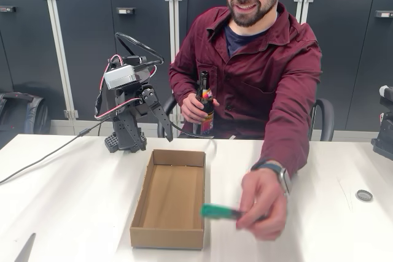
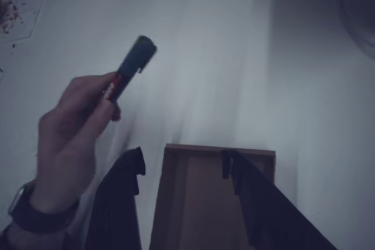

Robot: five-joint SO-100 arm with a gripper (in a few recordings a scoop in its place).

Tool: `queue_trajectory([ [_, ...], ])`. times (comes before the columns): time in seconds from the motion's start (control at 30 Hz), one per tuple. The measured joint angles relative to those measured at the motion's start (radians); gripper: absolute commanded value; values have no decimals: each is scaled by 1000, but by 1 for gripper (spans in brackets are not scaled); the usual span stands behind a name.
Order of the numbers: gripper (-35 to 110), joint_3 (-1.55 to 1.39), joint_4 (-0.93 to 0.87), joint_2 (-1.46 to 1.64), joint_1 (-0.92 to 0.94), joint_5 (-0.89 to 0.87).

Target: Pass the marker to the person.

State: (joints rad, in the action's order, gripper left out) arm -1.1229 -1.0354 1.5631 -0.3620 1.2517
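The person (image 1: 264,65) sits behind the table and reaches one arm forward. That hand (image 1: 264,204) holds the marker (image 1: 219,211) low over the table, right of the cardboard box, with the green end pointing left. The wrist view has the same hand (image 2: 67,139) gripping the marker (image 2: 130,67) by its labelled barrel, green cap up. My gripper (image 1: 164,132) hangs at the back of the table, far from the marker. It (image 2: 181,165) is open, with nothing between its fingers, above the box's far end.
An open, shallow cardboard box (image 1: 142,210) lies mid-table in front of the arm. The person's other hand holds a dark glass bottle (image 1: 205,105) at the table's far edge. A small round cap (image 1: 364,195) lies at the right. A cable (image 1: 43,157) runs off to the left.
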Motion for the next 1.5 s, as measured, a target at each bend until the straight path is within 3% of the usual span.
queue_trajectory([
  [1.5,29,-2,-20,12,-6,-9],
])
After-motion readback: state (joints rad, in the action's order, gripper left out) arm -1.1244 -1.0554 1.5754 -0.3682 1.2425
